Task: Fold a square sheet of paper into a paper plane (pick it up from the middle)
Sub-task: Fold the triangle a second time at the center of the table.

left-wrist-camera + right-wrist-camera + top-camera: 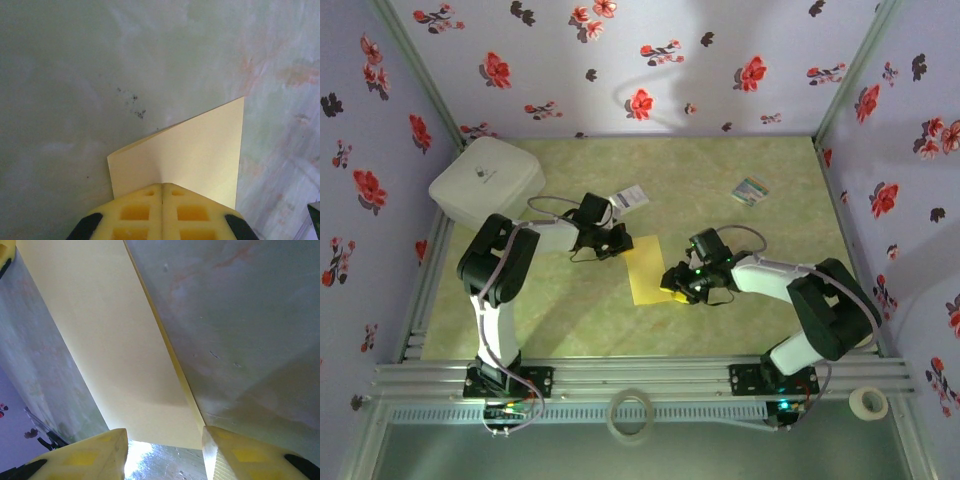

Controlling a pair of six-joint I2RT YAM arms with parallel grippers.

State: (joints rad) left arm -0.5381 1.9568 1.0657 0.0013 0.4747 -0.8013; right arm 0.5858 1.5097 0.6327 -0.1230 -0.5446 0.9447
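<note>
The square sheet of paper (648,272) lies on the green table between the arms, yellow and folded over into a narrower strip. My left gripper (618,243) is at its far left corner. In the left wrist view the yellow fingertips (150,200) are pressed together, and the paper (190,150) fans out from their seam, so my left gripper (162,186) is shut on the sheet. My right gripper (678,285) is at the strip's near right end. In the right wrist view my right gripper (165,440) stands open, and the doubled paper (115,340) runs away from the gap, its folded edge by the right finger (240,455).
A white box (485,180) sits at the back left. A small white card with blue print (630,197) lies behind the left gripper. A striped card (752,190) is at the back right. Tape rolls (631,412) (867,402) rest by the front rail.
</note>
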